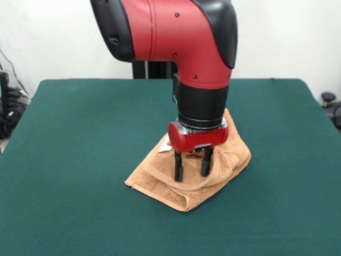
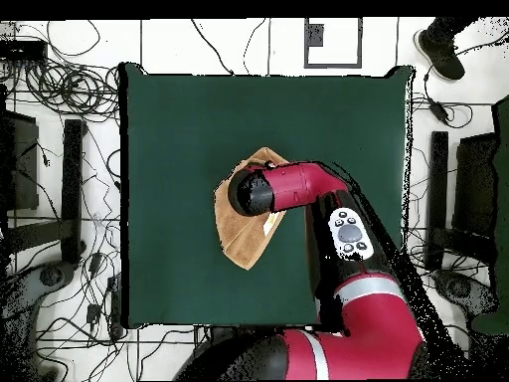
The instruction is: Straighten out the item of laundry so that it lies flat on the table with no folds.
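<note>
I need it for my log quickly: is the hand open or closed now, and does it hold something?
Hand: open, fingers apart, just above the folded towel; it holds nothing.

table (image 1: 80,160): dk green cloth | on it: tan towel (image 1: 224,160), folded, nr centre

tan-orange towel (image 1: 213,178) – folded over (white tag showing) – mid green table (image 1: 80,160).

tangled cables (image 2: 60,90), shoe (image 2: 440,52), white wall (image 1: 53,37)
</note>
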